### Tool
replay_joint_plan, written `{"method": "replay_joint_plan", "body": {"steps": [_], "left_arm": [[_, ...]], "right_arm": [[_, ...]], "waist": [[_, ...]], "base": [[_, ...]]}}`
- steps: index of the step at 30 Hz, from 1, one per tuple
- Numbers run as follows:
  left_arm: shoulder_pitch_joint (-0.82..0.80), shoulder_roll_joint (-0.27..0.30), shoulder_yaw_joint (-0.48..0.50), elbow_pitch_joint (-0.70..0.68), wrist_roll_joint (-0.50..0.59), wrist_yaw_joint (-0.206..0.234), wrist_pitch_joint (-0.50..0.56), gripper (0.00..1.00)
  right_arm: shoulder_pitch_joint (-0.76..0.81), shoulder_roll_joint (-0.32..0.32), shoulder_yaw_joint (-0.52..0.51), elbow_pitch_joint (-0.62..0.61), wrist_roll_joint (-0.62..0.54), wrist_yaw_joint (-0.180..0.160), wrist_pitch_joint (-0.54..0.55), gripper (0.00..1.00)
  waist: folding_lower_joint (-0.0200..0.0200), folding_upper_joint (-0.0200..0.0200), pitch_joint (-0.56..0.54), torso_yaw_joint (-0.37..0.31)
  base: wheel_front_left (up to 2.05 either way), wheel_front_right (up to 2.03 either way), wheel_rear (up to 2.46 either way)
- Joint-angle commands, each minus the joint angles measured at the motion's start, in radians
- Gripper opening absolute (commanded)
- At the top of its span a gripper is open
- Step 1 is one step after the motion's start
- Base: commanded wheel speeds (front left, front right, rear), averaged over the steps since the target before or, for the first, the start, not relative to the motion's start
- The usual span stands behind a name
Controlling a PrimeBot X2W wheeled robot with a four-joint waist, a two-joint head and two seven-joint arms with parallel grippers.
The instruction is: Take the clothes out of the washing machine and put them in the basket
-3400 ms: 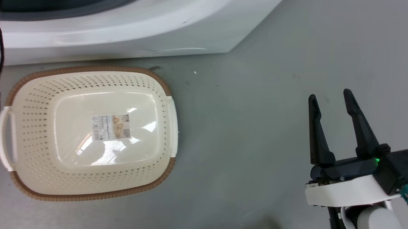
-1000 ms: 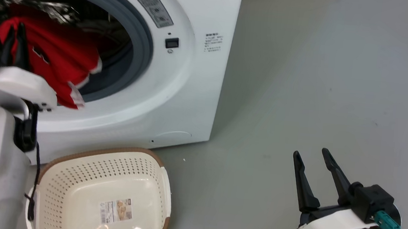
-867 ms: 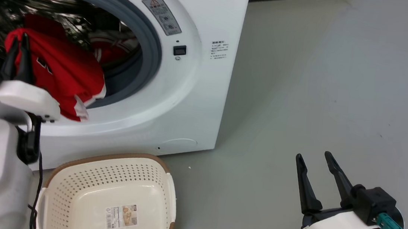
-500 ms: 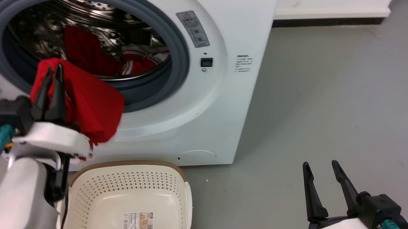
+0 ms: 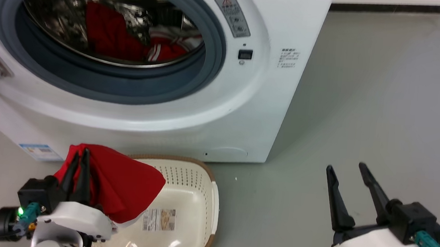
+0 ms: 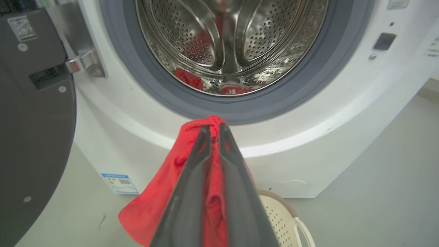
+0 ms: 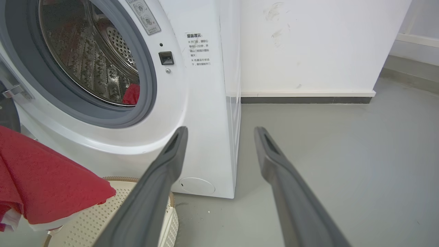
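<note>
Presently one red garment (image 5: 125,187) is held over the basket (image 5: 212,203) by the pinched fingers of the left gripper (image 5: 81,154), not yet released. More red clothes (image 5: 131,42) are left inside the washing machine (image 5: 270,104). The right gripper (image 5: 345,167) is spread wide, empty.

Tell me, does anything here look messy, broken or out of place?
Nothing looks spilled or broken. The left tool is shut on a red garment that hangs over one end of the basket, not its middle. More red clothes lie in the washing machine drum.
</note>
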Motion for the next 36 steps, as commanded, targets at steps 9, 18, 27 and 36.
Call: {"method": "replay_joint_plan", "body": {"steps": [9, 18, 27, 36], "left_arm": [[-0.133, -0.027, 0.002, 0.327, -0.021, -0.046, -0.035, 0.0], [-0.342, -0.005, 0.032, 0.529, 0.022, -0.091, -0.039, 0.0], [-0.53, 0.025, 0.071, 0.834, -0.002, -0.117, -0.038, 0.0], [-0.632, 0.061, 0.112, 1.048, -0.056, -0.114, -0.013, 0.0]], "right_arm": [[-0.121, 0.002, 0.021, -0.032, -0.007, -0.001, -0.016, 1.0], [-0.206, 0.002, 0.039, -0.064, -0.014, -0.001, -0.038, 1.0], [-0.255, 0.002, 0.068, -0.049, 0.005, -0.001, -0.067, 1.0], [-0.272, 0.002, 0.086, -0.027, 0.02, -0.001, -0.092, 1.0]], "waist": [[0.0, -0.0001, 0.274, -0.027], [0.0, -0.0001, 0.479, -0.065], [0.0, -0.0001, 0.591, -0.112], [0.0, -0.0001, 0.632, -0.147]], "base": [[0.0, 0.0, 0.0], [0.0, 0.0, 0.0], [0.0, 0.0, 0.0], [0.0, 0.0, 0.0]]}}
